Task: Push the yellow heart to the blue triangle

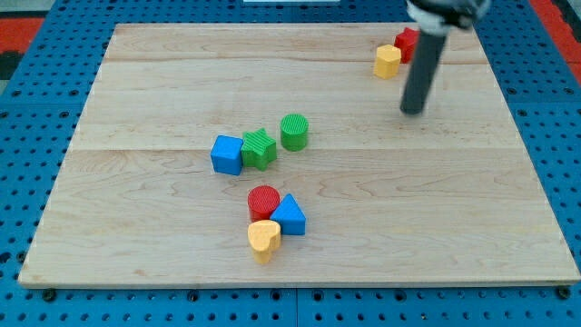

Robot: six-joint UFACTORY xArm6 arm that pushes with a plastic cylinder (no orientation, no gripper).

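The yellow heart [264, 238] lies low in the middle of the board, touching the blue triangle [290, 215] at its upper right and the red cylinder [264, 201] above it. My tip [414, 111] is far away at the view's upper right, on the bare wood, well apart from these three blocks. The dark rod rises from it toward the view's top.
A blue cube [227, 154], a green star [259, 148] and a green cylinder [294, 131] sit in a row at mid-board. A yellow block [388, 62] and a red block [406, 43] lie at the top right, just left of the rod. The wooden board [136, 91] lies on blue pegboard.
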